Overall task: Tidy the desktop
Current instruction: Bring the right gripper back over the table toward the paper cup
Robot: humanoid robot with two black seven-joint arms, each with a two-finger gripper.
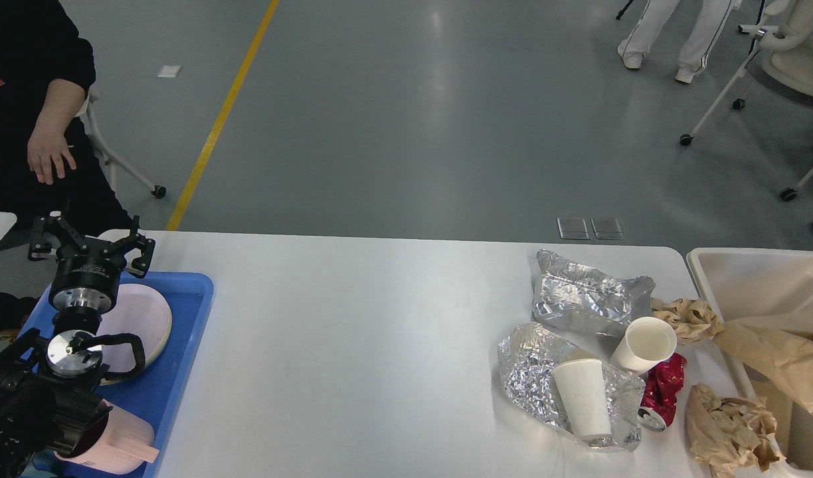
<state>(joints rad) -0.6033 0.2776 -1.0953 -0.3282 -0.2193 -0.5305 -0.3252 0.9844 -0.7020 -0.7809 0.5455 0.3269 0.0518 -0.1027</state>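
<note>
Desktop, large white rounded tabletop: crumpled foil, paper cups and brown paper at four o'clock beside cream bin, presumably for binning; left gripper, jaws spread, empty, at nine o'clock.

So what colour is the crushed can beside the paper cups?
Red crushed metal can, clearest in the head view.

A single head view looks forward and steeply down from above the near edge of the desk. The desk fills the lower half at close range, and grey floor stretches away beyond its far edge.
</note>
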